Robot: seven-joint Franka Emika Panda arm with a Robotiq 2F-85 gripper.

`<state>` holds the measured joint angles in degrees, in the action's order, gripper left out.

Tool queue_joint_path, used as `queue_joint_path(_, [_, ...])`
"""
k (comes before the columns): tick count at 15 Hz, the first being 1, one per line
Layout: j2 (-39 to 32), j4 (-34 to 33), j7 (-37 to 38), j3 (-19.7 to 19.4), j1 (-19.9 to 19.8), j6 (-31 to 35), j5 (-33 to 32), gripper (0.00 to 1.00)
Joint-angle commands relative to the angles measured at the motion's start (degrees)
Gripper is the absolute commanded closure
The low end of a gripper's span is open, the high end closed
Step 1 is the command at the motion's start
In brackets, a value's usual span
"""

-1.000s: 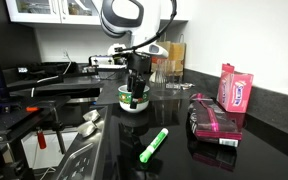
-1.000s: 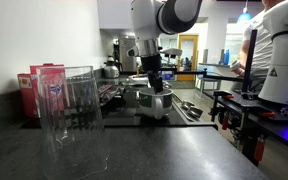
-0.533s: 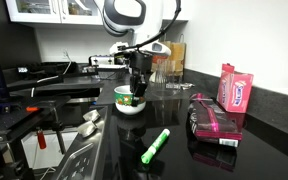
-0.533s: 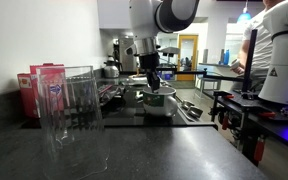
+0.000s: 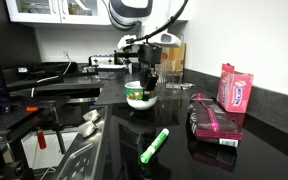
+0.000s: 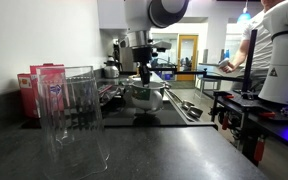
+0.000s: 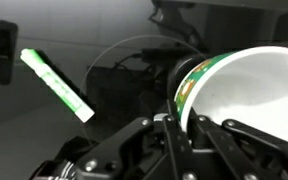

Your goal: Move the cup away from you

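Gleaming black, the countertop (image 5: 176, 122) lies beneath the end effector (image 5: 144, 87) clamped on the cup (image 5: 139, 99).

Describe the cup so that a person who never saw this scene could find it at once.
Find the black counter and follow the robot arm down to its jaws, shut on a rim. That is the cup: short, wide, white inside, with a green patterned band. The green stick nearby is thin and lies flat, and the pink box stands tall.
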<state>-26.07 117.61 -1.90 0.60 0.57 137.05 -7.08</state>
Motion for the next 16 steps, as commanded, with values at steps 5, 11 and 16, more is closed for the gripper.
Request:
queue_joint_path(5, [-5.9, -13.8, 2.3, -1.6, -1.6, -5.9, 4.4, 0.97])
queue_joint_path(11, [-15.2, -25.8, 5.6, -1.1, -0.6, -11.9, 5.6, 0.97])
queue_joint_path(16, [-20.5, -33.7, 5.5, -0.4, -0.3, -18.1, 7.6, 0.97])
